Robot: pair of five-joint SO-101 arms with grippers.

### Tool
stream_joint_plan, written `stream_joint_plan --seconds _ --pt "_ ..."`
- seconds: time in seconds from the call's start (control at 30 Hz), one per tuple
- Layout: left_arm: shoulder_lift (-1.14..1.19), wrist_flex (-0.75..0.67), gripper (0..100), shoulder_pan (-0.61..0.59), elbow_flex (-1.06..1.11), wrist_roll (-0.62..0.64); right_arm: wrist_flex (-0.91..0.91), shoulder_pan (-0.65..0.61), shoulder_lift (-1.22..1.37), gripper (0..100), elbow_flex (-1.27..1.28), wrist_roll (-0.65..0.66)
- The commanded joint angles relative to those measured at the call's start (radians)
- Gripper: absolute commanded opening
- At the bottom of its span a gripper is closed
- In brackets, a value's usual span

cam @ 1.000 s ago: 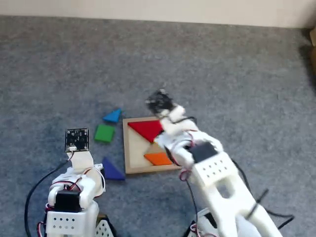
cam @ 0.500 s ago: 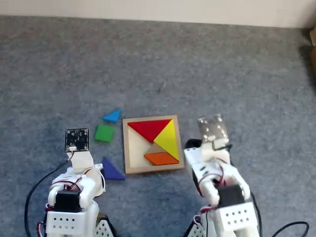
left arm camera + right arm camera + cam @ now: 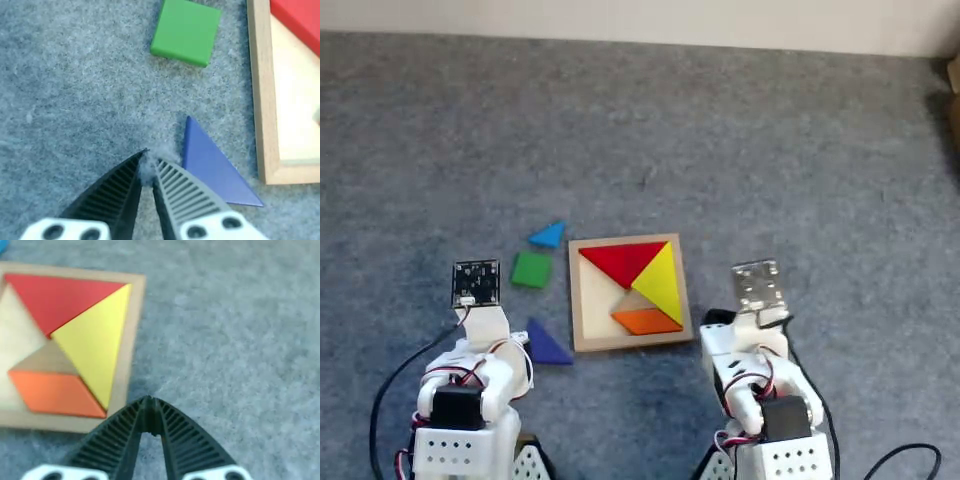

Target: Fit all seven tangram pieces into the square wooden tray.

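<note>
both jaws pressed together, empty; arms tucked low either side of tray [image 3: 572, 300]

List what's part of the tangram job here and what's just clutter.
Job:
wooden tray
in it: red triangle, yellow triangle, tan triangle, orange parallelogram
on the carpet beside it: green square, light blue triangle, dark blue triangle

Lying about:
brown object at the right edge
</note>
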Motion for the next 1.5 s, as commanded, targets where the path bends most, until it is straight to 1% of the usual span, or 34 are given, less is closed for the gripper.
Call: stream_joint_plan --seconds 0.0,0.17,0.3,0.47,0.63,0.7,0.8,0.93,0.97,1.03,1.13,1.2,1.37,1.47 --pt "-0.01 0.005 0 -0.008 0.021 -0.002 0.019 0.045 -0.01 1.7 0.031 -0.057" --pt "-0.01 0.005 0 -0.004 0.021 -0.003 0.022 0.056 -0.005 1.2 0.137 -0.061" --pt "-0.01 0.005 0 -0.004 0.021 -0.002 0.022 0.087 -0.005 1.2 0.143 -0.061" --pt "-0.01 0.005 0 0.001 0.021 -0.003 0.053 0.088 0.002 1.2 0.143 -0.061" --pt "-0.01 0.005 0 0.117 0.021 -0.005 0.064 0.087 -0.007 1.2 0.143 -0.061" --pt "-0.01 0.005 0 0.147 0.021 -0.006 0.064 0.087 -0.007 1.2 0.143 -0.06" --pt "-0.01 0.003 0 0.148 0.019 -0.009 0.064 0.087 -0.008 1.2 0.143 -0.058" --pt "-0.01 -0.021 0 0.147 -0.065 -0.006 0.062 0.087 -0.008 1.2 0.143 -0.058" --pt "-0.01 -0.066 0 0.148 -0.084 -0.002 0.062 0.088 -0.008 1.2 0.143 -0.058" --pt "-0.01 -0.198 0 0.159 -0.087 -0.002 0.044 0.088 -0.008 1.2 0.143 -0.057" --pt "-0.01 -0.327 0 0.193 0.004 -0.002 0.033 0.09 -0.008 1.2 0.143 -0.057" --pt "-0.008 -0.387 0 0.211 0.021 -0.003 0.031 0.09 -0.008 1.2 0.143 -0.057" --pt "-0.008 -0.485 0 0.193 0.004 -0.006 0.027 0.125 -0.008 1.2 0.143 -0.057" --pt "-0.01 -0.509 0 0.17 -0.019 -0.009 0.027 0.125 -0.008 1.2 0.143 -0.057"
